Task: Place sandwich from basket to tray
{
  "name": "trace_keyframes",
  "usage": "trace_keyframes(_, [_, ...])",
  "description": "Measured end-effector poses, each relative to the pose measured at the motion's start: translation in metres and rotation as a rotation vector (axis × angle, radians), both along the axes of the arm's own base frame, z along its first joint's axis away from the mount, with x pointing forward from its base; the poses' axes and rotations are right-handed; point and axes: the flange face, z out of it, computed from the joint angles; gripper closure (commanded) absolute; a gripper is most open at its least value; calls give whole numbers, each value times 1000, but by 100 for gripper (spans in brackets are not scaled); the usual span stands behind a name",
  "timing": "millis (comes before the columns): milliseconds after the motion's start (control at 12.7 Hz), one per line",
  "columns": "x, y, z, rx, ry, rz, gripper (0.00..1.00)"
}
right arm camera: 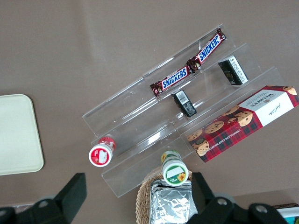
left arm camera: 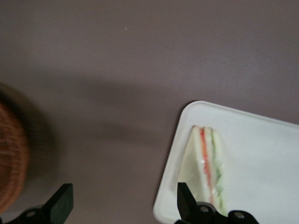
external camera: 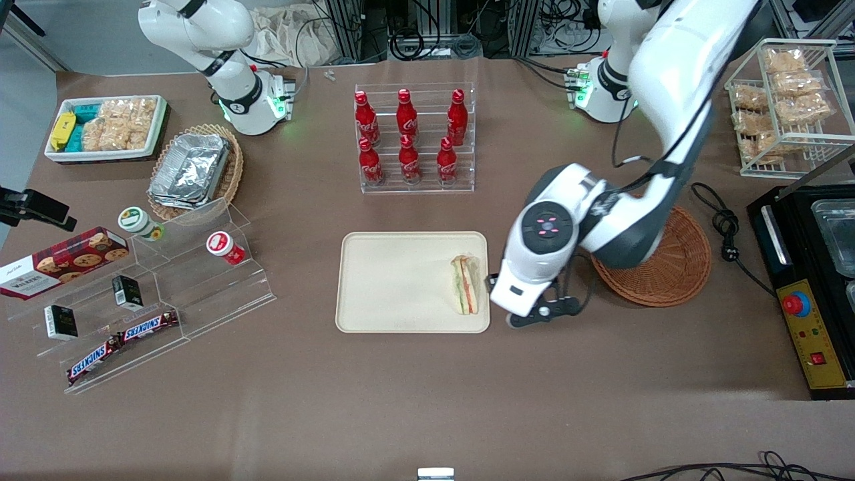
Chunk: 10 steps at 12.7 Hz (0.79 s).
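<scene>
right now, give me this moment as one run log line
triangular wedge sandwich: on cream rectangular tray, near edge | round reddish-brown wicker basket: no sandwich seen | left arm tool: open, over table between tray and basket

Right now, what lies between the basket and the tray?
Bare table under the open gripper, clearest in the left wrist view; the sandwich already lies on the tray, basket empty.

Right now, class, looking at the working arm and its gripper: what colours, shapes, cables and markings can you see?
The working arm is glossy white with rounded shells and dark grey joints. One round grey cap carries pink-red buttons. A black cable runs along it, and its base glows green. The gripper, over the table beside the tray, has black, wedge-shaped fingers.
</scene>
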Motion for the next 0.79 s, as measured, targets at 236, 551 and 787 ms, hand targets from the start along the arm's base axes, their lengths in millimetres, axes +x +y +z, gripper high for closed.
trace_keyframes(236, [-3, 70, 65, -28, 32, -108, 0])
trace_keyframes(551, [-31, 204, 116, -43, 51, -277, 0])
trace_keyframes(787, [-49, 255, 127, -39, 91, -380, 0])
